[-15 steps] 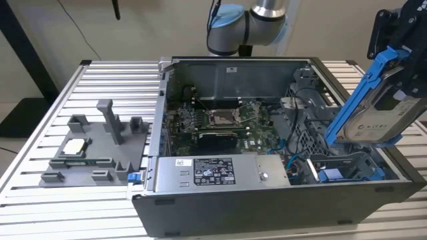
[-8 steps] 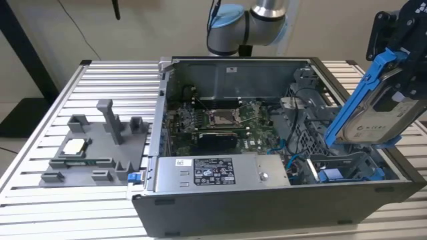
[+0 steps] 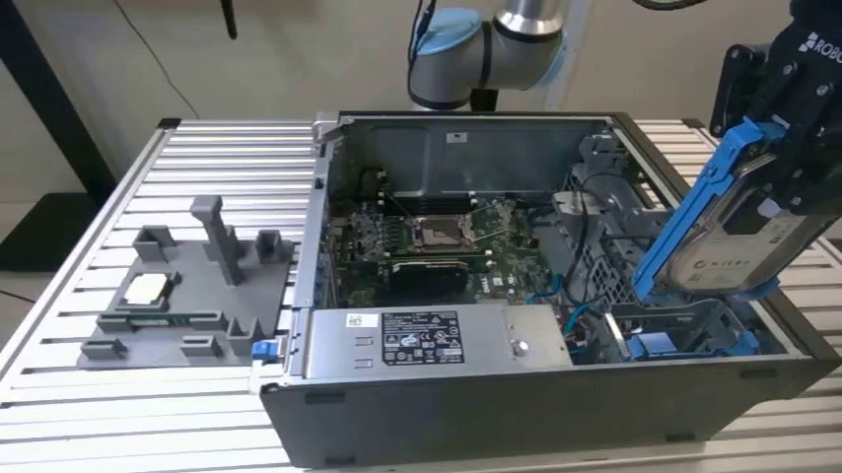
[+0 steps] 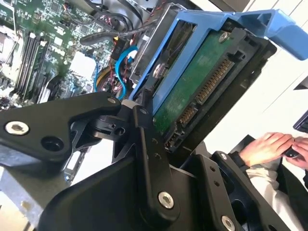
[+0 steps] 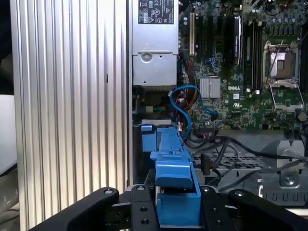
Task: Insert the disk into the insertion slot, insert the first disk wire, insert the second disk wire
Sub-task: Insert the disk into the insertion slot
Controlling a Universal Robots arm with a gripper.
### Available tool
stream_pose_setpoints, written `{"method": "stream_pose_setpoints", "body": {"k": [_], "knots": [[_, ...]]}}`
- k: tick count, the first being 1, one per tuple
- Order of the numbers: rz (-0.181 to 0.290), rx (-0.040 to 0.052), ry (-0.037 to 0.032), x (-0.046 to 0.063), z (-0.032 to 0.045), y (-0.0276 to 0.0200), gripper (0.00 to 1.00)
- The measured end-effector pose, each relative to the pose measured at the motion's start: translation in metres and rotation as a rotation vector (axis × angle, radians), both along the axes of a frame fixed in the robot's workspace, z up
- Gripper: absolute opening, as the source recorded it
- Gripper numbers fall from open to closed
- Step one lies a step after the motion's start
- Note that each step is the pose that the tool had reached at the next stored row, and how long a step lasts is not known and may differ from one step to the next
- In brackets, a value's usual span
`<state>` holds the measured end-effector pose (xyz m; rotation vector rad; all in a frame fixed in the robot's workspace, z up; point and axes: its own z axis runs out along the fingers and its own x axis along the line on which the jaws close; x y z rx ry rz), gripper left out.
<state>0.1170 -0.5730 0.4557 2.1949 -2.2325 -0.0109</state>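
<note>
My gripper (image 3: 786,182) is shut on the disk (image 3: 739,246), a silver drive with a white label in a bright blue carrier. It hangs tilted above the front corner of the open computer case on the exterior view's right. Below it sits the dark grey drive cage with the insertion slot (image 3: 687,317), and another blue frame (image 3: 658,346) lies beside that. In the second wrist view the disk's green circuit board (image 4: 195,84) and connector show between the black fingers (image 4: 144,130). In the first wrist view the blue carrier (image 5: 172,175) sits over the cage. Black cables (image 5: 226,149) lie nearby; which is a disk wire I cannot tell.
The open case holds a motherboard (image 3: 435,236), a silver power supply (image 3: 435,340) and thin blue cables (image 5: 185,103). A grey fixture plate (image 3: 184,296) lies on the slatted table (image 3: 197,158) at the exterior view's left. A person's hands (image 4: 269,147) rest beyond the case.
</note>
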Motion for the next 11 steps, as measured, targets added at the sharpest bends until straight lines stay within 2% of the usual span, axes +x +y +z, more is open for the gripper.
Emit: {"method": "stream_pose_setpoints", "body": {"k": [11], "knots": [[0.008,0.0019,-0.0027,-0.001,-0.0200,-0.0001,0.33]]}}
